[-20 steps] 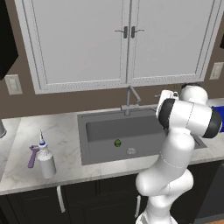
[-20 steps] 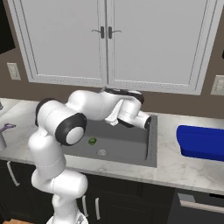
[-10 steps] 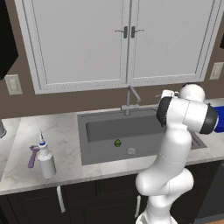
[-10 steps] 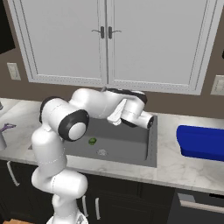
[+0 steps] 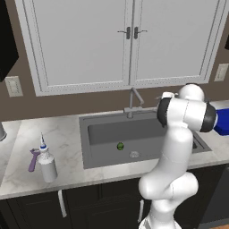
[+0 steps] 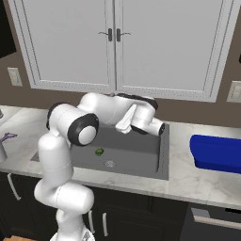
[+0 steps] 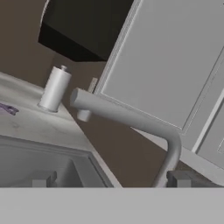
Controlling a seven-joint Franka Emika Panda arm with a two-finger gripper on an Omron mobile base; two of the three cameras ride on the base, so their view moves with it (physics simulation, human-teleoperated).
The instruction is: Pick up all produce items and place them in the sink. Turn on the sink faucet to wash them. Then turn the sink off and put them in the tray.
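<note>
The small green lime (image 5: 120, 146) (image 6: 99, 151) lies on the floor of the dark grey sink (image 5: 103, 134) (image 6: 141, 160), close to the round drain (image 5: 133, 154). The slim grey faucet (image 5: 134, 100) stands at the sink's back edge. In the hand view its angled spout (image 7: 127, 118) crosses the middle and its stem drops beside my right fingertip (image 7: 179, 178). My gripper (image 6: 159, 128) (image 7: 112, 180) hovers over the sink's back right part, open and holding nothing. The bright blue tray (image 6: 219, 153) (image 5: 221, 123) rests on the counter to the right.
A white spray bottle with a blue cap (image 5: 47, 163) and a purple tool (image 5: 32, 160) (image 7: 6, 108) sit on the left counter. A pale cylinder (image 7: 54, 89) stands further left by the wall. White cabinet doors (image 5: 129, 40) hang above the sink.
My hand has edged slightly leftward along the back of the sink, toward the faucet. The lime has stayed in the basin.
</note>
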